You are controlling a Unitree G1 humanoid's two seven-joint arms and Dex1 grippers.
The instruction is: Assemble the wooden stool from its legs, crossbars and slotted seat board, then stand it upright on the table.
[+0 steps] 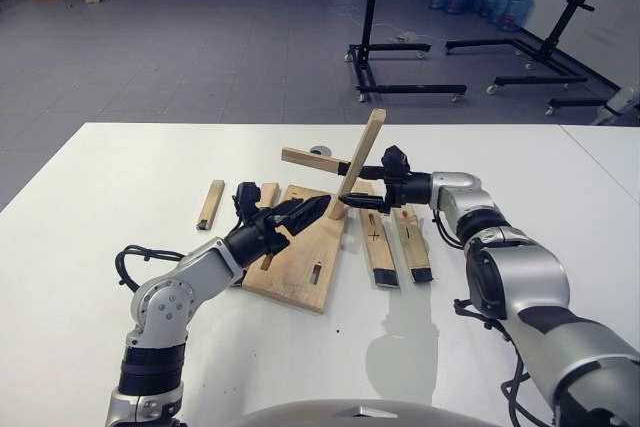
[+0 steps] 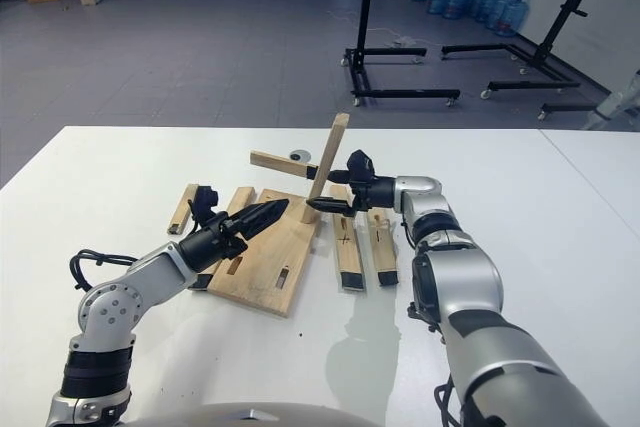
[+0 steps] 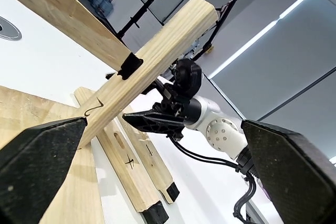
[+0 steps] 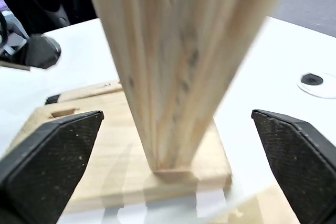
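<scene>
1. Seat board (image 1: 300,265) lay flat on the white desk (image 1: 100,177), centre of the head view, slots showing.
2. Leg (image 1: 365,152) stood tilted with its foot on the board's far right corner and its top leaning to the upper right. Crossbar (image 1: 306,158) was joined to it about midway, sticking out left.
3. Right gripper (image 1: 348,197) sat at the leg's lower part, jaws open on either side of it with gaps.
4. Left gripper (image 1: 315,209) hung over the board just left of the leg's foot, jaws open, empty.
5. Second leg (image 1: 377,244) and third leg (image 1: 412,242) lay side by side right of the board, black tips toward frame bottom.
6. Short bar (image 1: 210,204) lay apart, left of the board.
</scene>
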